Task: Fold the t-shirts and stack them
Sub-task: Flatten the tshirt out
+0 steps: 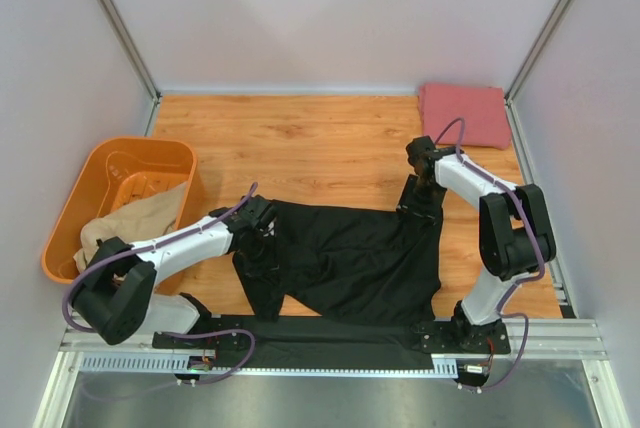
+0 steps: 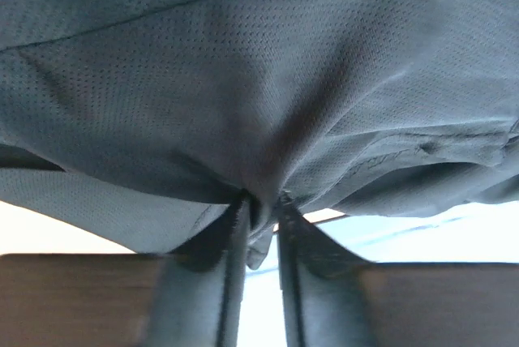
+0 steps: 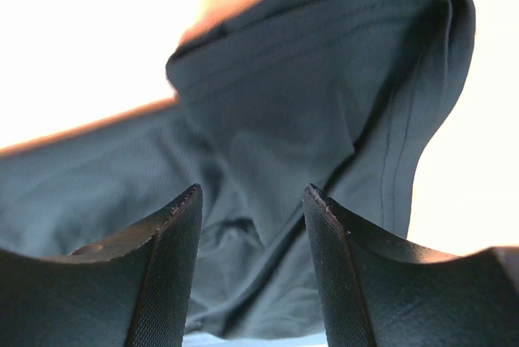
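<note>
Top: the black shirt [image 1: 350, 258] lies crumpled on the worktop [image 1: 300, 138] between your arms. Left wrist: left gripper [image 2: 261, 205] jaws pinch a thin bunch that may slip. Right wrist: right gripper [image 3: 251, 193] jaws stand apart around a fold; lifting now skews it.
</note>
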Available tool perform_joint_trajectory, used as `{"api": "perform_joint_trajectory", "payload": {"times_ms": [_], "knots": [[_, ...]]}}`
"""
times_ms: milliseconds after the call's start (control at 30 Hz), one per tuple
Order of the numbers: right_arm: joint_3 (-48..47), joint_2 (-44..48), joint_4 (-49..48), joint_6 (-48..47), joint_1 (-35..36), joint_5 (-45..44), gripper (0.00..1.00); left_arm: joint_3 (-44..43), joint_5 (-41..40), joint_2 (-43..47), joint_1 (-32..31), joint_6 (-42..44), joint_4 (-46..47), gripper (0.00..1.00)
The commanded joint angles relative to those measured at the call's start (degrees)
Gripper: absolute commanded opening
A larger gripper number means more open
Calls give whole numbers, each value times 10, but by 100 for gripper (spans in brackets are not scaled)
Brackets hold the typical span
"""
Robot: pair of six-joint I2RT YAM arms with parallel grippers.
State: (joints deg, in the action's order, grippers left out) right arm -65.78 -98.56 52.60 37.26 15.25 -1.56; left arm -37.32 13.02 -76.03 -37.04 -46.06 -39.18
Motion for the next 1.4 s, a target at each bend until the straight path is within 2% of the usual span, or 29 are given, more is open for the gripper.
{"api": "perform_joint_trajectory", "payload": {"times_ms": [0, 133, 167, 267, 333, 367, 533, 633, 667, 733, 833, 867, 900, 933, 967, 1000, 1033, 1067, 1100, 1133, 1167, 1233, 1267, 1300, 1333, 1367], "knots": [[-31, -33, -5, 16, 0, -27, 54, -6, 2, 4, -2, -4, 16, 22], [-40, -51, -2, 15, 0, -53, 50, -26, -23, 31, -2, 7, -15, 1], [-41, -54, -4, 14, 0, -56, 44, -34, -39, 39, -1, 10, -25, 0], [-44, -45, 14, 10, 0, -69, 14, -91, -80, 73, -2, 31, -71, 0], [-34, -10, 26, 4, 0, -77, 2, -121, -121, 95, -1, 47, -107, 0], [-30, 4, 31, 2, 0, -78, 0, -137, -129, 101, -1, 51, -118, 0], [-16, 81, 40, -4, -7, -71, 0, -247, -189, 98, 5, 83, -136, 0], [-25, 108, 10, 18, -37, -56, 0, -317, -215, 49, 23, 113, -108, 0], [-28, 115, -5, 41, -49, -46, 0, -354, -216, 33, 49, 119, -82, 0], [-28, 116, -78, 73, -88, -28, 0, -403, -194, -33, 85, 139, -46, 0], [-57, 87, -198, 91, -115, -46, 1, -538, -222, -153, 122, 206, 15, 0], [-73, 68, -219, 81, -118, -55, 2, -643, -215, -232, 132, 245, 12, 0], [-97, 32, -232, 71, -129, -63, 4, -706, -225, -279, 145, 270, -5, 1], [-134, 12, -254, 70, -137, -50, 7, -768, -257, -322, 145, 292, -23, 9], [-153, -1, -261, 65, -141, -37, 13, -886, -302, -361, 148, 306, -75, 16], [-172, -31, -260, 50, -144, -33, 24, -935, -309, -419, 153, 316, -101, 27], [-191, -45, -222, 44, -145, -25, 34, -962, -322, -431, 152, 318, -118, 43], [-252, -58, -183, 37, -147, -15, 42, -971, -343, -434, 152, 320, -144, 70], [-273, -67, -147, 25, -146, -14, 44, -951, -355, -407, 150, 310, -154, 75], [-283, -65, -98, -4, -138, -17, 47, -913, -355, -380, 148, 306, -152, 87], [-277, -56, -74, -16, -132, -22, 48, -808, -345, -311, 148, 305, -134, 99], [-244, -35, -15, -38, -112, -42, 48, -696, -292, -235, 147, 304, -113, 99], [-220, 1, -5, -45, -106, -43, 49, -586, -268, -161, 146, 298, -94, 97], [-138, 23, -9, -50, -99, -25, 49, -532, -242, -123, 146, 291, -85, 93], [-96, 50, -27, -56, -85, -10, 49, -481, -173, -88, 146, 282, -77, 87], [-47, 94, -33, -58, -79, 1, 49, -383, -136, -27, 144, 267, -51, 84]]}}
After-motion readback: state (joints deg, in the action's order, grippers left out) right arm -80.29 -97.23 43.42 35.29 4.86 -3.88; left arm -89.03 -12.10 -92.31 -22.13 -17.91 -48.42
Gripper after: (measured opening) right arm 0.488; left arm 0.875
